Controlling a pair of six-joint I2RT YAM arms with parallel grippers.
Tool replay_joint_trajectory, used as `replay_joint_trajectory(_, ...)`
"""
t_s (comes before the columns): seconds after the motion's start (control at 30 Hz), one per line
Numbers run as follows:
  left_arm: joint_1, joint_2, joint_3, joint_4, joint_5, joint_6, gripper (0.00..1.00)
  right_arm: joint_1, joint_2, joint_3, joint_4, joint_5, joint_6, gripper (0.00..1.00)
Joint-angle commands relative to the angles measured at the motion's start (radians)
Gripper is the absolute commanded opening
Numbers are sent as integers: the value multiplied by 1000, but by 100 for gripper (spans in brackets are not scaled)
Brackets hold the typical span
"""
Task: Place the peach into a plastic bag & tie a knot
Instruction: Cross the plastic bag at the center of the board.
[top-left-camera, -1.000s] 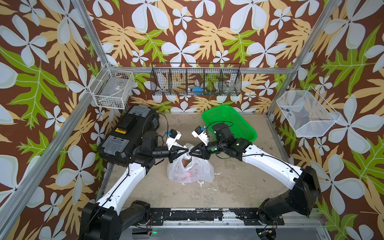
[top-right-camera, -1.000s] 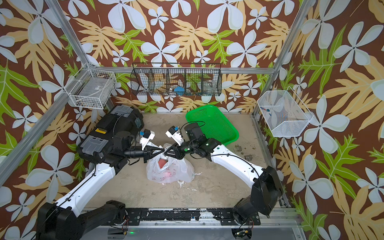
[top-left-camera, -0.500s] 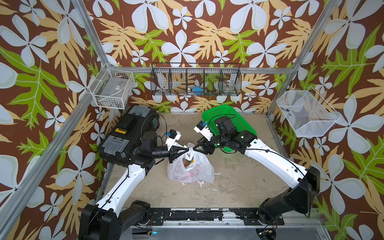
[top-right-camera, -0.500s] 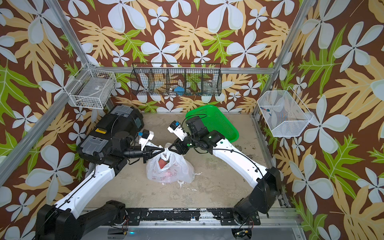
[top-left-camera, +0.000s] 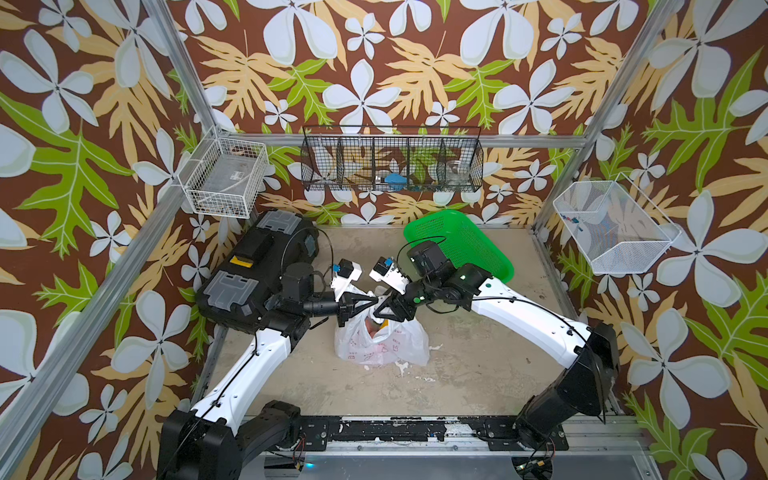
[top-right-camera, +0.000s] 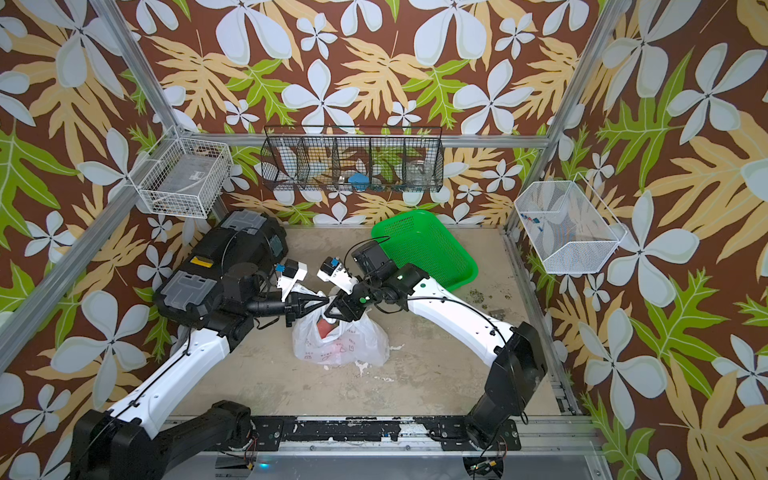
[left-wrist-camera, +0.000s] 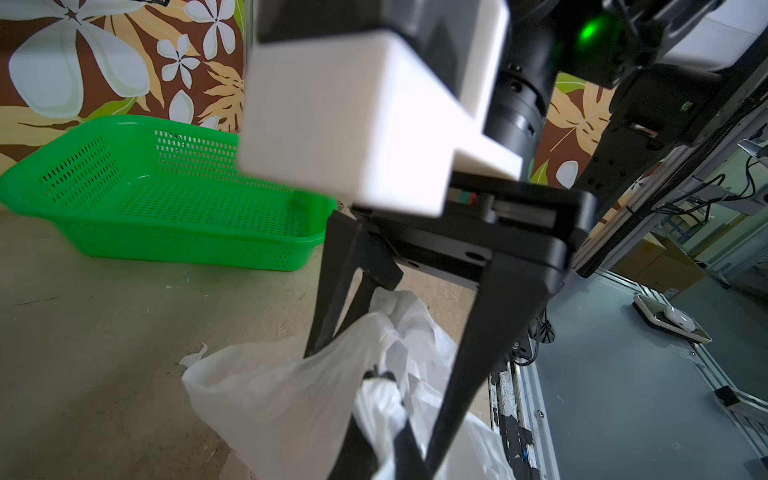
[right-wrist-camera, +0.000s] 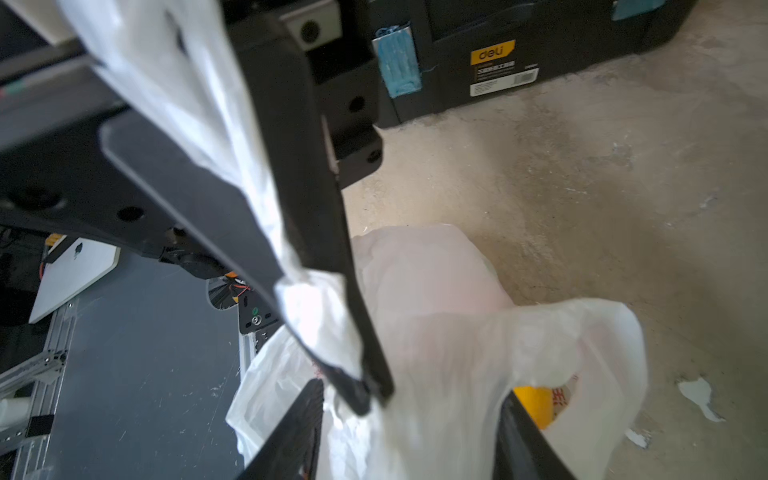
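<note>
1. Front edge: a black rail (top-left-camera: 374, 432) carries the bases of both arms.
2. Centre of the desk (top-left-camera: 478, 374): the plastic bag (top-left-camera: 382, 347), white and translucent with small red marks. Its body rests on the desk and its top is drawn upward.
3. Inside the bag: a reddish rounded form, the peach (top-right-camera: 325, 328), seen through the mouth in both top views.
4. The left claw (top-left-camera: 371, 300) reaches in from the left. Its fingers are pressed together on a twisted white handle (right-wrist-camera: 316, 303) of the bag and hold it taut above the body. Whether this bunch is knotted cannot be told.
5. The right claw (top-left-camera: 377, 311) meets it from the right, tips near those of the left claw. The right wrist view shows its fingers spread wide, with bag film lying loose between them.
6. Behind the left arm: a black toolbox (top-left-camera: 249, 270) on the desk, beside the left wall.
7. Behind the right arm: a green basket (top-left-camera: 465, 245) on the desk.
8. Rear wall: a black wire rack (top-left-camera: 392, 160). Left wall: a white wire basket (top-left-camera: 226, 183). Right wall: a white mesh basket (top-left-camera: 615, 228).
</note>
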Motion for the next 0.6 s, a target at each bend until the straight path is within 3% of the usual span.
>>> replay_joint_trajectory(0.0, 2, -3, 7, 19, 14, 10, 0, 6, 6, -3, -36, -39, -24, 51)
replay_joint_trajectory(0.2, 2, 1, 8, 20, 15, 13, 0, 13, 11, -11, -47, -53, -29, 52)
replay_joint_trajectory(0.57, 2, -1, 13, 20, 25, 5, 0, 30, 36, 33, -44, 101, -36, 27)
